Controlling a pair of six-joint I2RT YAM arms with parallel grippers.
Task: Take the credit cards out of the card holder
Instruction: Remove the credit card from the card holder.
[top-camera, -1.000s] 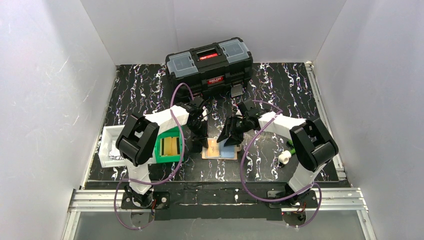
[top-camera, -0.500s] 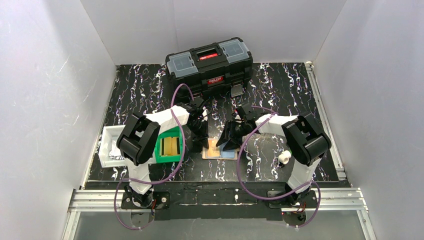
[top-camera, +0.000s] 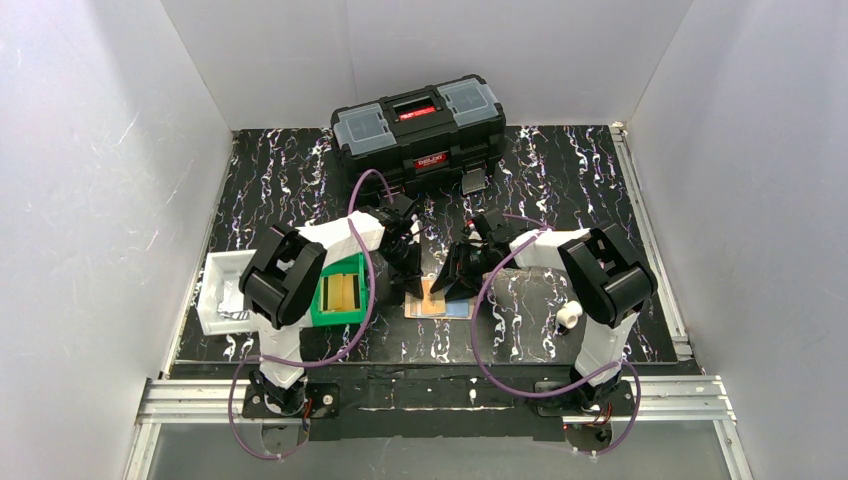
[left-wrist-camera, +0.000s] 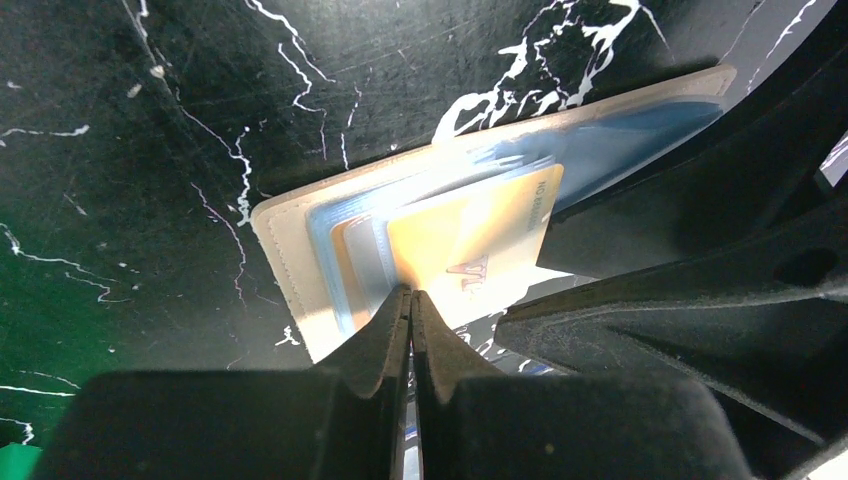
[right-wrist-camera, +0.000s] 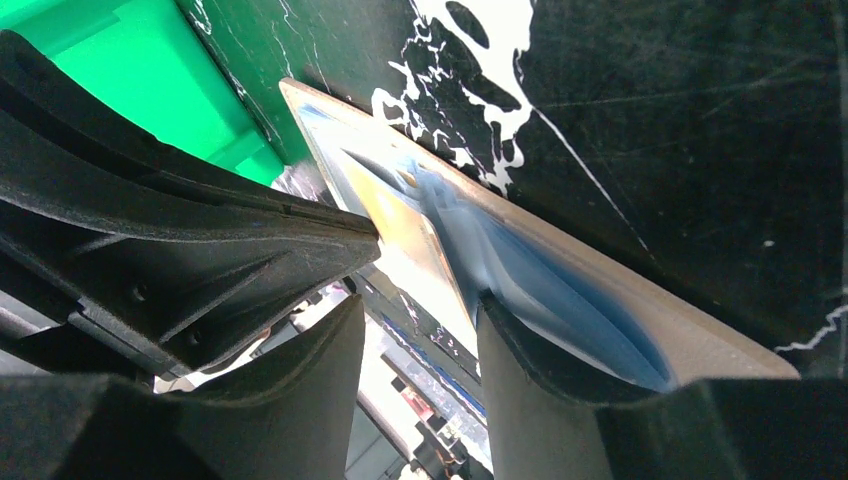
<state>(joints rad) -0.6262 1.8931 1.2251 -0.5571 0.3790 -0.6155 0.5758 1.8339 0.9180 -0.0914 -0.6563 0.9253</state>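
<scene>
The tan card holder (top-camera: 437, 300) lies open on the black marbled table between the two arms; it also shows in the left wrist view (left-wrist-camera: 290, 260) and the right wrist view (right-wrist-camera: 700, 340). An orange-tan card (left-wrist-camera: 480, 245) sticks partway out of its left half, and the right half is an empty blue plastic pocket. My left gripper (left-wrist-camera: 410, 293) is shut, its tips pressing on the orange-tan card's edge. My right gripper (right-wrist-camera: 420, 335) is open, one finger (right-wrist-camera: 540, 370) resting against the blue plastic pocket, with the orange-tan card's edge (right-wrist-camera: 415, 250) running into the gap.
A black toolbox (top-camera: 420, 125) stands at the back. A green bin (top-camera: 340, 295) with yellow-tan slabs sits just left of the holder, also in the right wrist view (right-wrist-camera: 150, 60). A white tray (top-camera: 222, 292) is further left. A small white cylinder (top-camera: 568, 315) stands at the right.
My right gripper has moved down and left onto the card holder, its arm folding in. My left gripper has shifted slightly but stays at the holder's left half.
</scene>
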